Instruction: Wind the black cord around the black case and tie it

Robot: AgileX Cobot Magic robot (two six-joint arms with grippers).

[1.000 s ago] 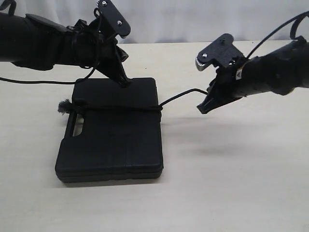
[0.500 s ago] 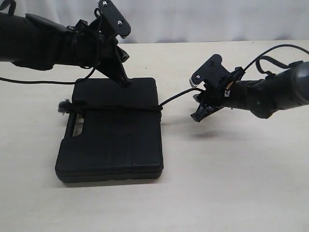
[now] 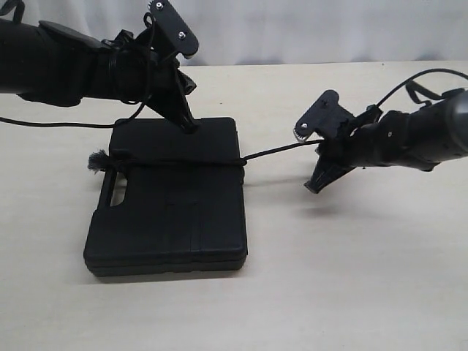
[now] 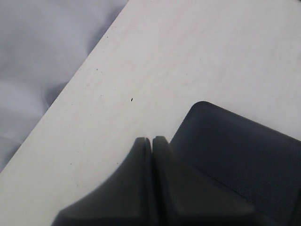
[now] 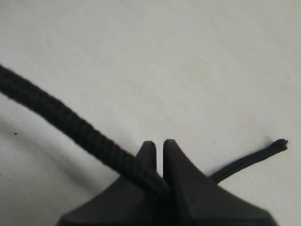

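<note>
The black case (image 3: 172, 201) lies flat on the table, handle slot toward the left. The black cord (image 3: 179, 162) crosses its lid, with a frayed tuft (image 3: 96, 161) off the left edge and a knot at the right edge. From there a taut stretch of cord (image 3: 281, 149) runs to my right gripper (image 3: 314, 186), which is shut on the cord (image 5: 70, 123); the cord's free end (image 5: 277, 145) sticks out past the jaws. My left gripper (image 3: 189, 124) is shut, its tips above the case's far edge (image 4: 244, 155), nothing between the fingers (image 4: 141, 146).
The pale wooden table (image 3: 351, 263) carries the case. A white cloth backdrop (image 3: 307, 29) hangs behind the far table edge. Thin smooth robot cables (image 3: 66, 123) trail from both arms.
My right gripper dipped toward the case, then drew back to the right, and the slack cord stretch between the case and the jaws has pulled straight. The left arm stayed put.
</note>
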